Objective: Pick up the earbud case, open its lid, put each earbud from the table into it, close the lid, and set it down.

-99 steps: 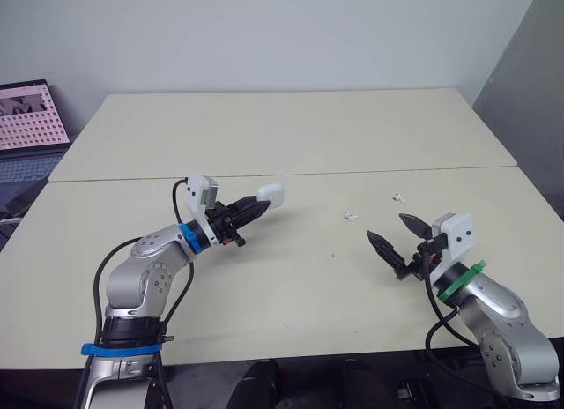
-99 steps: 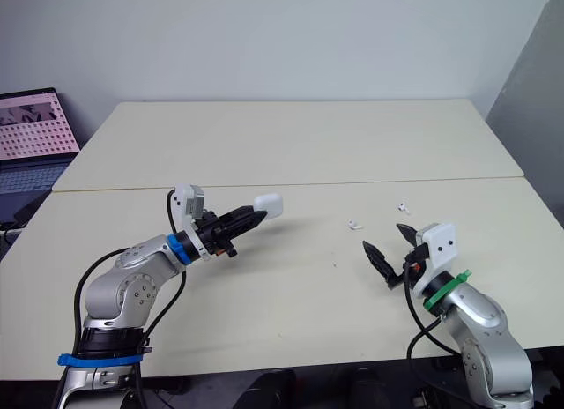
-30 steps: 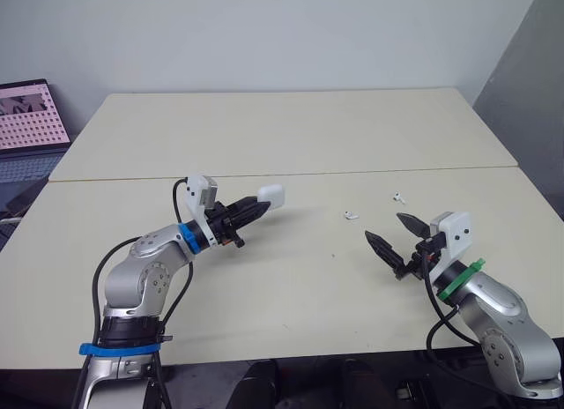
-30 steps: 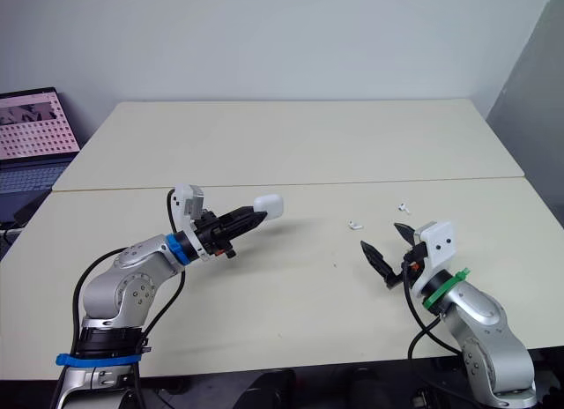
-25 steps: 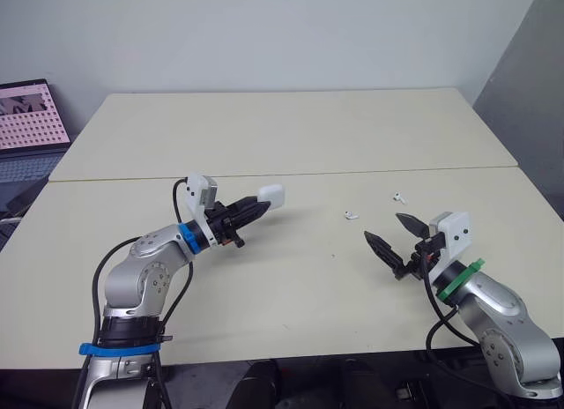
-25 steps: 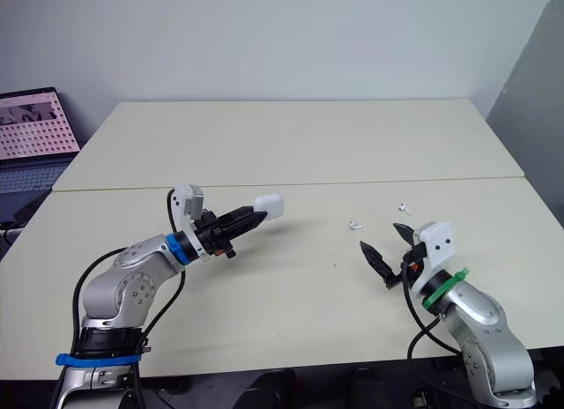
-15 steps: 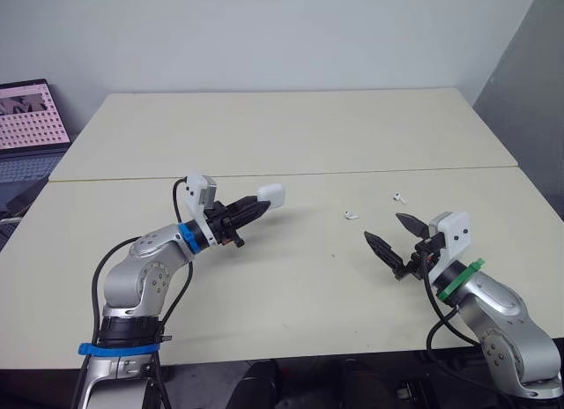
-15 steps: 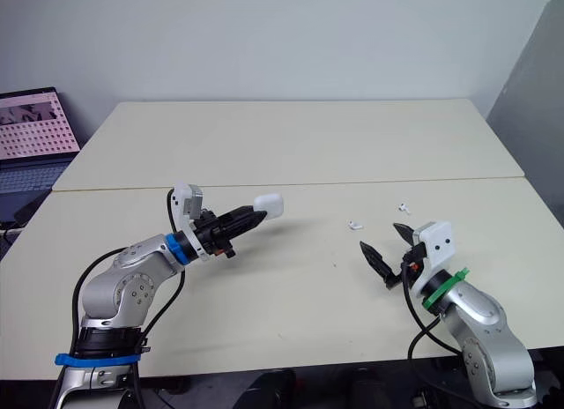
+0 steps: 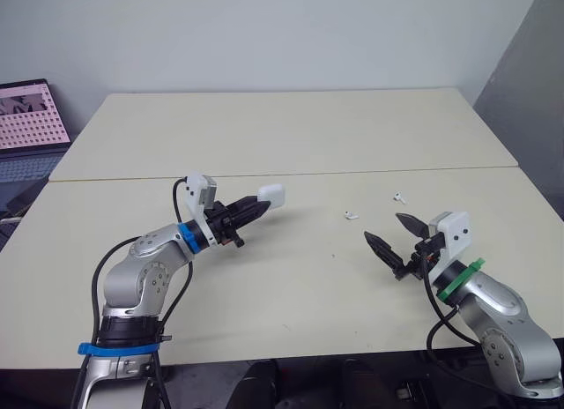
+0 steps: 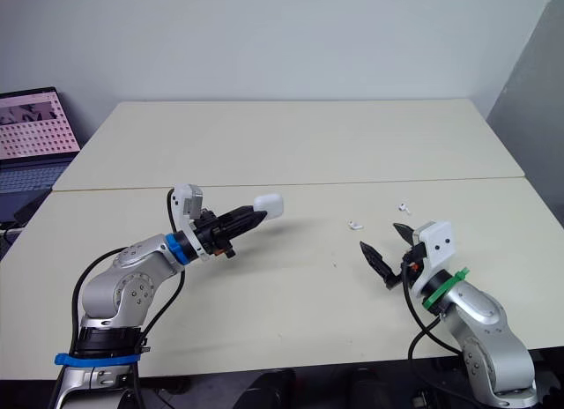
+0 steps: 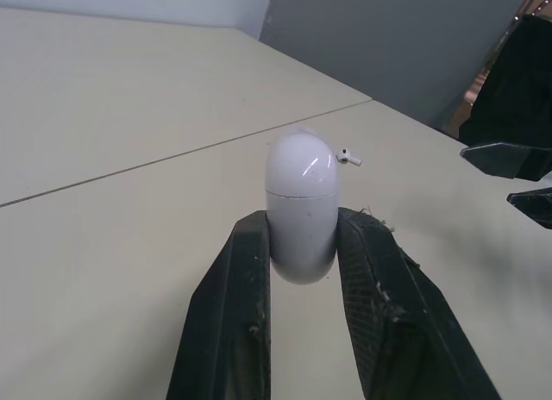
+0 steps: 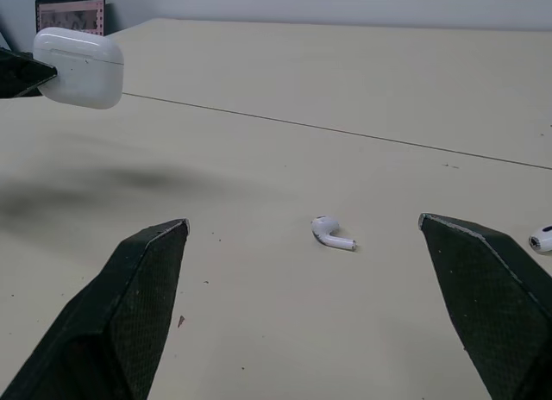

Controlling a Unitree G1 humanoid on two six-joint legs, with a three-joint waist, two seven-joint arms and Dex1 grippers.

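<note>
the left tool point(image 9: 256, 208) is clamped on the earbud case point(image 9: 272, 196) and holds it in the air over the tabletop point(image 9: 291, 145), left of centre. the case's lid is closed along its seam. the right tool point(image 9: 383, 226) hovers at the near right, fingers spread wide and holding nothing. just beyond it lies the first earbud point(image 9: 351, 215), and the second earbud point(image 9: 398, 197) lies farther right. the pick-up looks done; opening the lid, loading both earbuds, closing the lid and setting the case down are left.
</note>
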